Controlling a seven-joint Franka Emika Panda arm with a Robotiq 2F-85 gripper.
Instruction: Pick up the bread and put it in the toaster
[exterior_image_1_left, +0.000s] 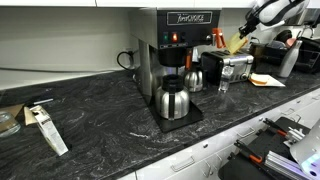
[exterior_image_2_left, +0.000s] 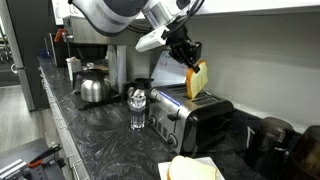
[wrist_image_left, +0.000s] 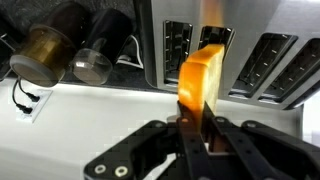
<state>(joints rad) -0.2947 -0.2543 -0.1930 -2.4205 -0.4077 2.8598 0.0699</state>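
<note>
While end effector (exterior_image_2_left: 189, 57) pinches bread (exterior_image_2_left: 198, 80), arm (exterior_image_2_left: 118, 14) angled down, above toaster (exterior_image_2_left: 196, 120).

Kitchenette: coffee machine (exterior_image_1_left: 175, 40), carafe (exterior_image_1_left: 174, 101), toaster (exterior_image_1_left: 236, 67), counter (exterior_image_1_left: 95, 120).

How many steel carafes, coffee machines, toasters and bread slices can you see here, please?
steel carafes: 2
coffee machine: 1
toaster: 1
bread slices: 2
Total: 6

The bread (exterior_image_2_left: 197, 80) in the black pincer (wrist_image_left: 203, 120) was yellowish-tan; the toaster (exterior_image_2_left: 188, 118) below it chrome, dark-ended; the desk (exterior_image_1_left: 100, 115) black, pale-veined.
</note>
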